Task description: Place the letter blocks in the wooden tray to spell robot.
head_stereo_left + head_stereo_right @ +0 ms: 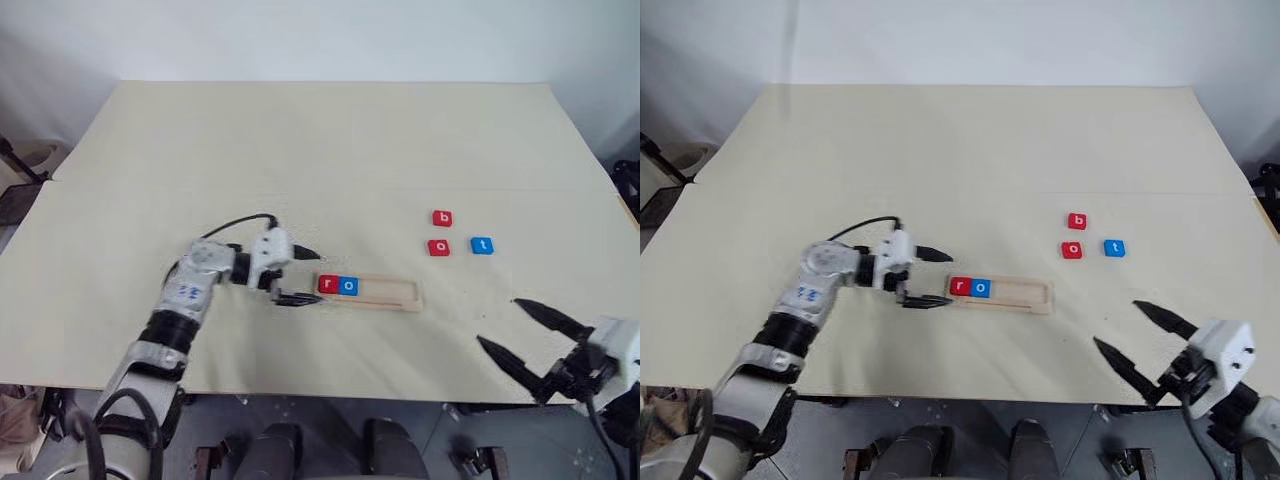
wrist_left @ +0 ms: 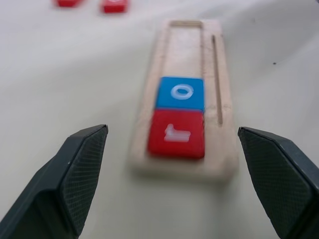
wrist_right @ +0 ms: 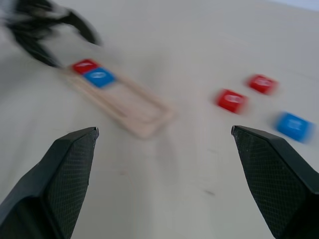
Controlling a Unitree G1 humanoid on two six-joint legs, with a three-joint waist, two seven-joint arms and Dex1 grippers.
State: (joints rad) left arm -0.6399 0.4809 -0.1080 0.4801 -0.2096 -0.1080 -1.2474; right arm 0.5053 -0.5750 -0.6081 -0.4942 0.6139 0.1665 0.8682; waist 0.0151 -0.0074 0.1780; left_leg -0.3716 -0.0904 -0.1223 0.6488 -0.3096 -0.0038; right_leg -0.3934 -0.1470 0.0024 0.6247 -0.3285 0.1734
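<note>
Pale beige table [image 1: 300,140] against a white wall. Wooden tray [image 1: 385,293] toward the near edge, about midway along it, long side parallel to that edge; red r block [image 1: 328,284] and blue o block [image 1: 348,285] seated side by side, touching, at the tray's left end, three slots free. Red b block [image 1: 442,218], red o block [image 1: 438,247] and blue t block [image 1: 482,245] loose toward the table's right edge, well apart from the tray; b farthest from the near edge, o and t side by side. Left gripper [image 1: 300,277] just off the tray's left end, fingers spread wide, nothing held. Right gripper [image 1: 525,335] by the near right corner, fingers wide apart, empty. Next letter probably b: best taken by the right gripper, being nearer. Straddle b squarely, clear of red o. Set it flush against blue o, letter upright. Avoid nudging the tray.
</note>
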